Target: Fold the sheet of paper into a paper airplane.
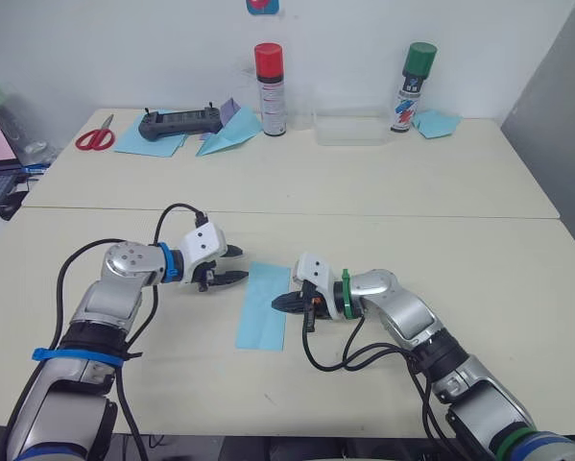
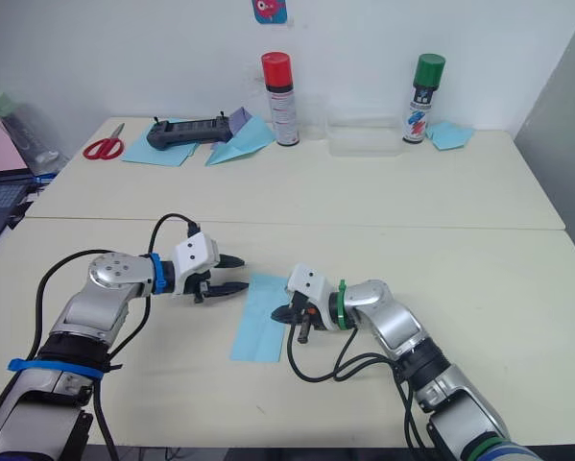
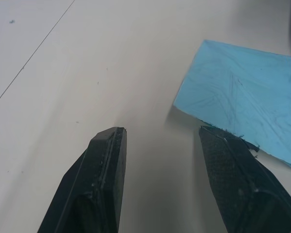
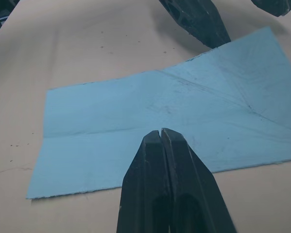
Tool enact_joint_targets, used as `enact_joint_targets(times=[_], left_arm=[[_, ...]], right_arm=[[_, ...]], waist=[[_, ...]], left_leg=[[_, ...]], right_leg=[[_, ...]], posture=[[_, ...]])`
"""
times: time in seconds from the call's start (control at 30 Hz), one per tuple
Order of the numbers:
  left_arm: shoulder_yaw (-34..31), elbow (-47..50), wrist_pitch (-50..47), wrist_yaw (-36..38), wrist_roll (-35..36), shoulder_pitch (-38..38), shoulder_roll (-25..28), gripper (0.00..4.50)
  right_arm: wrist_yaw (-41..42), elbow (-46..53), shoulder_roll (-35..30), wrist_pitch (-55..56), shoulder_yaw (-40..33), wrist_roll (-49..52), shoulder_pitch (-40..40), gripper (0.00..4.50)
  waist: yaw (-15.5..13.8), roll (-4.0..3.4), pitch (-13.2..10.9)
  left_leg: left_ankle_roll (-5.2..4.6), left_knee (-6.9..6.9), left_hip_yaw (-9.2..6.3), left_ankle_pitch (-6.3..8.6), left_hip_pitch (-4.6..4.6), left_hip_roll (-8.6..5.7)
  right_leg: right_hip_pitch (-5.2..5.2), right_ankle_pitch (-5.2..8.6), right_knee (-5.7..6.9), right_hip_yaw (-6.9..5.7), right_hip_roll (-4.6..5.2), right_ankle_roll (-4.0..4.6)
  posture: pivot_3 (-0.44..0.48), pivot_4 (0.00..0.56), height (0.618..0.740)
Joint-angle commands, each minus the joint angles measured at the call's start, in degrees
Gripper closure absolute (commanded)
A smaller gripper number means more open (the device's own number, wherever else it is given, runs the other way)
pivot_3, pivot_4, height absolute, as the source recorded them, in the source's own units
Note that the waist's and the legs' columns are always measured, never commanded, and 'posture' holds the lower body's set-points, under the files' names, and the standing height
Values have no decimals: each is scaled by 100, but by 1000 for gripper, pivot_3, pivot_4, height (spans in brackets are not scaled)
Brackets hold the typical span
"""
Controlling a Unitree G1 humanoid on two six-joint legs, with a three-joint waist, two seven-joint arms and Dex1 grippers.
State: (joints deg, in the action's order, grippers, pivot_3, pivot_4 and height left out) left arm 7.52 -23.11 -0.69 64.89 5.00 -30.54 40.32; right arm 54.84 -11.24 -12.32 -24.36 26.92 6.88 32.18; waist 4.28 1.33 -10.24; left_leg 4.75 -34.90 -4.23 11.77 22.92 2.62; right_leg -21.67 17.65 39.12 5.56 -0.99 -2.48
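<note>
Black fingers at a blue sheet

The right gripper (image 4: 162, 132), fingers pressed together, rests its tip on the paper (image 1: 264, 305), which lies flat on the table (image 1: 383, 206). The left gripper (image 1: 235, 265), fingers spread, hovers at the paper's far left corner.

sheet of paper (image 1: 265, 307) between left gripper (image 1: 231, 266), right gripper (image 1: 279, 304)
</note>
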Motion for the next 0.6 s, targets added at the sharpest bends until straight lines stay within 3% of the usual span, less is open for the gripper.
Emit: enact_joint_targets(times=[0.03,0.6], left_arm=[[-30,37,113,63,-14,-139,9,1809],[-107,487,-298,378,178,-31,101,1809]], right_arm=[[-247,-170,-61,-133,-92,-179,-49,4500],[-297,-200,-34,-118,-109,-180,-80,4500]], waist=[[0,0,0],[1,0,0]], left_leg=[[0,0,0,0,0,0],[0,0,-1,0,0,0]], right_leg=[[0,0,0,0,0,0],[1,0,0,0,0,0]], posture=[[0,150,740],[0,150,740]])
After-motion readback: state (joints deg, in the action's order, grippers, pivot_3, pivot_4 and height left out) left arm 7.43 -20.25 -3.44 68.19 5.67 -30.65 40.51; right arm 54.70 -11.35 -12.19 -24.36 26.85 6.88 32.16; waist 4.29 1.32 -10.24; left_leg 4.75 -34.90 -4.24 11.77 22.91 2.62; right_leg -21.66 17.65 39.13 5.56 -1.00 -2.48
